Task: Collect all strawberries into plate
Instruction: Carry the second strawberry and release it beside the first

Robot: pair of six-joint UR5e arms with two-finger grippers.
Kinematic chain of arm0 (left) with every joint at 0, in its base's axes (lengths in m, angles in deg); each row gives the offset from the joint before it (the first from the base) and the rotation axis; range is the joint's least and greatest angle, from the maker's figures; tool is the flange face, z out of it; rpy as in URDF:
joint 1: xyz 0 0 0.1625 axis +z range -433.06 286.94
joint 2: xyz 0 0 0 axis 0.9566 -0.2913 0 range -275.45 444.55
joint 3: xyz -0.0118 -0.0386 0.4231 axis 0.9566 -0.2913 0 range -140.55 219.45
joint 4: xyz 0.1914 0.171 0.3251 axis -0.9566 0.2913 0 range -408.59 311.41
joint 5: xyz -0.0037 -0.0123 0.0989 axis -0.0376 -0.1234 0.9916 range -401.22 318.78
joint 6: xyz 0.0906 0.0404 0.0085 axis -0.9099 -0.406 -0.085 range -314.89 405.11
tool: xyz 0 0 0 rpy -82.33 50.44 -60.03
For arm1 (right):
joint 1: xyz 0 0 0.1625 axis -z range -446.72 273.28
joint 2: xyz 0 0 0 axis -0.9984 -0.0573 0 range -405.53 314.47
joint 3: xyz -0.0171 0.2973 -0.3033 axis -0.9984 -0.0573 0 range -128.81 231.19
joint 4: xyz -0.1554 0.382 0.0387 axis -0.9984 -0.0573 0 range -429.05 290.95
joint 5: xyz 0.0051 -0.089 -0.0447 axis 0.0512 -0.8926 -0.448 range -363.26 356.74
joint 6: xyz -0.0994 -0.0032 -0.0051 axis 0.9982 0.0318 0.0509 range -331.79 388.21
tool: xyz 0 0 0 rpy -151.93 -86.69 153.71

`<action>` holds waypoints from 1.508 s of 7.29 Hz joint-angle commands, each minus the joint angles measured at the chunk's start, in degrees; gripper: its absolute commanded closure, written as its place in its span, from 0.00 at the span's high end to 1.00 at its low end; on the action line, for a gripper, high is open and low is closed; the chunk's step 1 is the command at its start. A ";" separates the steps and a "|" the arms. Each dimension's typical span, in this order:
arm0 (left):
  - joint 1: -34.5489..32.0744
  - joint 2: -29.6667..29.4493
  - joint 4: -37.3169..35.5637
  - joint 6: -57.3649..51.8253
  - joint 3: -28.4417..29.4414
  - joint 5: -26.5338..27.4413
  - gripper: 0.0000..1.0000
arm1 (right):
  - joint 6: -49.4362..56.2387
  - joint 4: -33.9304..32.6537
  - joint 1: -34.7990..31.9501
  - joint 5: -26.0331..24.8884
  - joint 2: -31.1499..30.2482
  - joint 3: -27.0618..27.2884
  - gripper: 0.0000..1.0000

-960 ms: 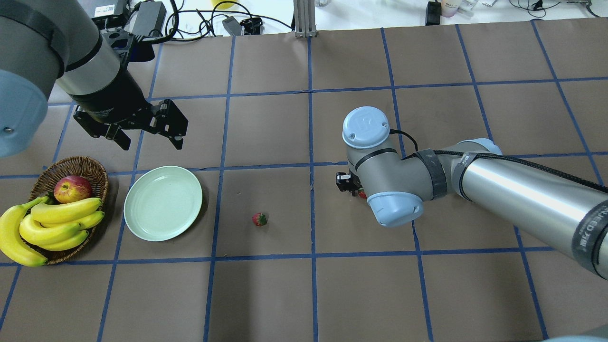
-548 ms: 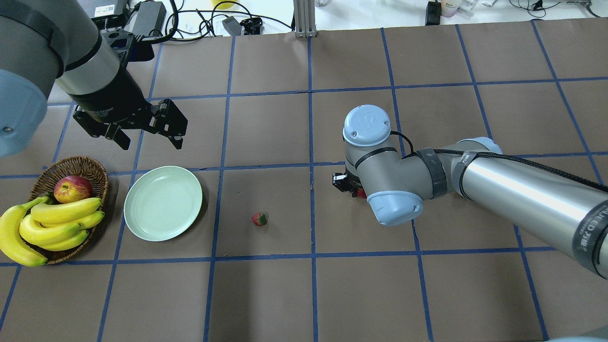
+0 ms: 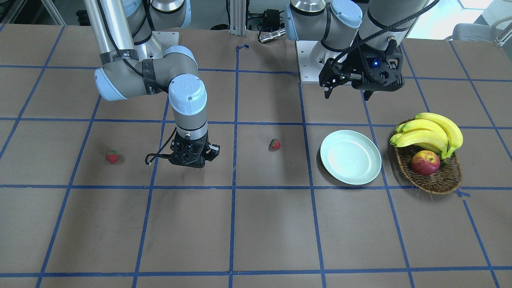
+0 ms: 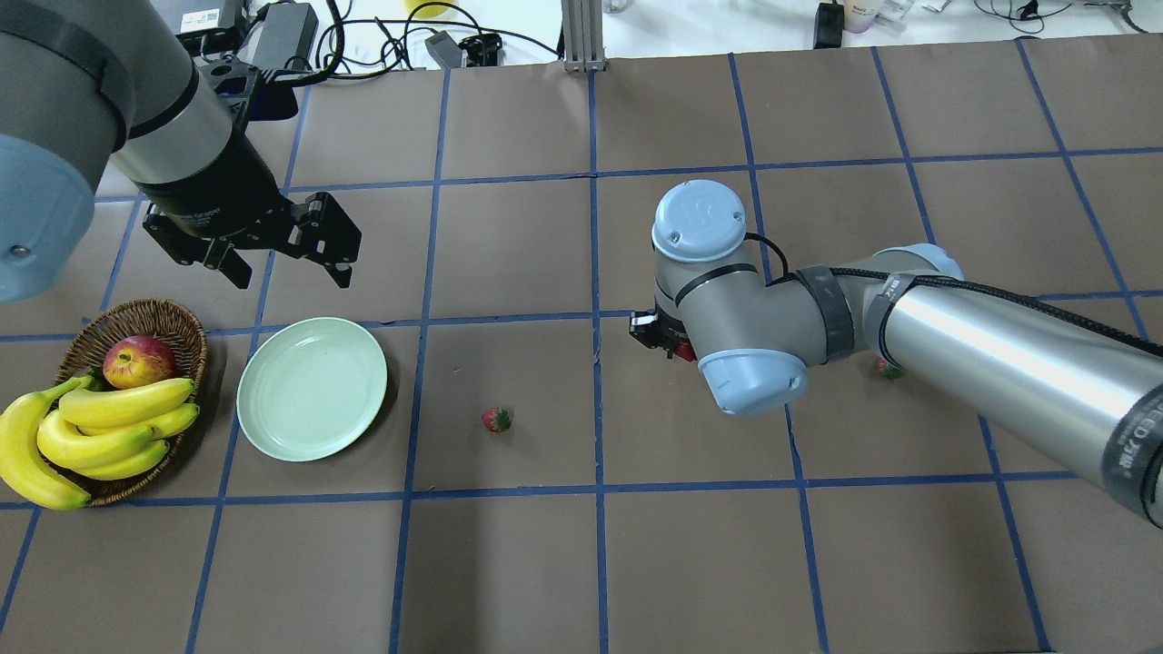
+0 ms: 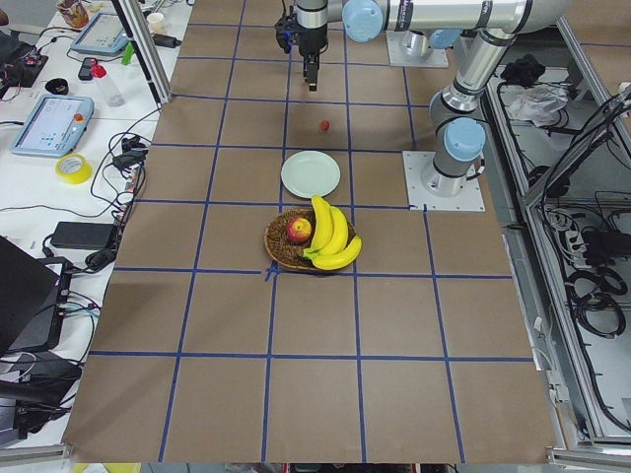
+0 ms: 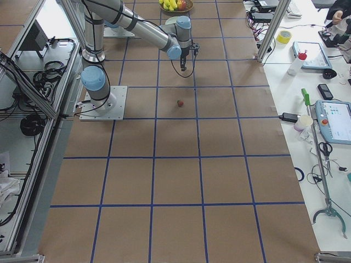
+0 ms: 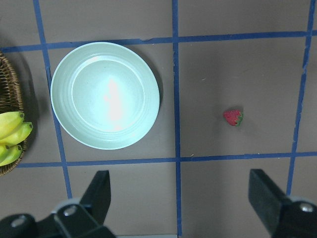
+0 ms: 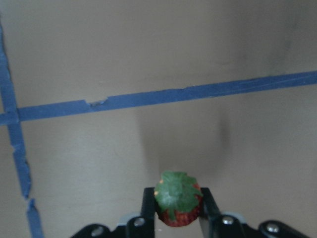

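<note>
My right gripper (image 4: 670,341) is shut on a strawberry (image 8: 177,205), green cap up, held just above the brown table; it also shows in the front view (image 3: 188,155). A second strawberry (image 4: 496,419) lies between that gripper and the plate (image 4: 312,388), which is pale mint and empty. A third strawberry (image 4: 888,368) lies beside my right forearm, farther right. My left gripper (image 4: 291,271) hangs open and empty above the table just beyond the plate. Its wrist view shows the plate (image 7: 105,95) and the middle strawberry (image 7: 233,117).
A brown wicker basket (image 4: 178,320) with bananas (image 4: 109,422) and a red-yellow apple (image 4: 138,361) stands left of the plate. Cables and power bricks (image 4: 282,32) lie past the table's far edge.
My right gripper has lifted and shifted a little left with the strawberry in it. The strawberry by the right forearm has come into sight. The left arm has not moved.
</note>
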 commanded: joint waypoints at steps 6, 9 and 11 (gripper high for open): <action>0.30 -0.28 -1.23 -0.08 -0.46 -0.09 1.00 | -19.96 -4.25 -17.34 2.47 9.47 -8.73 0.34; 0.30 -0.28 -1.32 -0.08 -0.46 -0.09 1.00 | -18.82 -3.55 -16.29 2.11 7.29 -8.72 0.95; 0.30 -0.28 -1.41 -0.08 -0.37 -0.09 1.00 | -5.17 9.52 -5.02 2.29 -1.64 -8.46 0.98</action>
